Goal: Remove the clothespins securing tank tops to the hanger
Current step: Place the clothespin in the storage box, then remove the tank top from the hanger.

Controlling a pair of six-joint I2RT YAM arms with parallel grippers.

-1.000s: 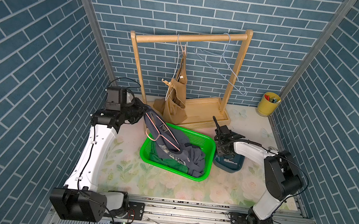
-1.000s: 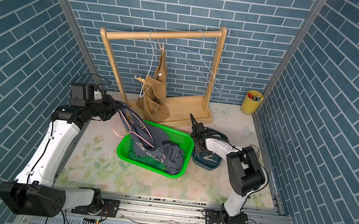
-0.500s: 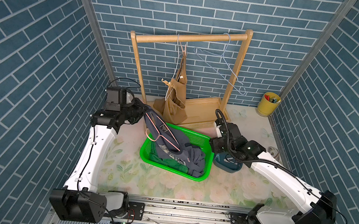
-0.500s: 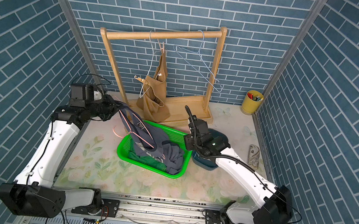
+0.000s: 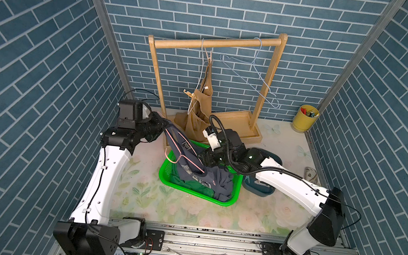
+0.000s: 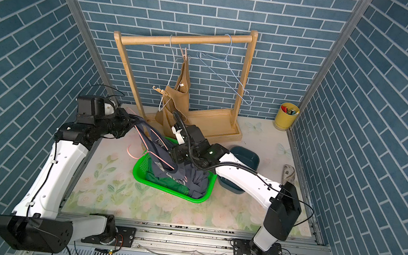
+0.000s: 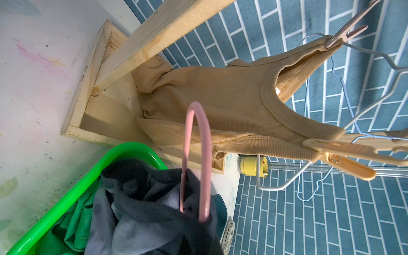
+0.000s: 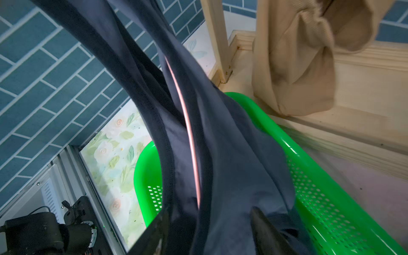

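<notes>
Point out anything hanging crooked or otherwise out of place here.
The tan tank top hangs lopsided: its wire hanger dangles almost vertical from the wooden rack, and the hem slumps into the rack's base. The grey-blue tank top, on a pink hanger, trails into the green basket.

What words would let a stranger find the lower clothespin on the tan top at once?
Find the wooden rack at the back wall, where a tan tank top hangs. The tan-yellow clothespin grips its lower strap, about halfway down the rack; the pink clothespin, its only neighbour, sits high by the bar.
</notes>
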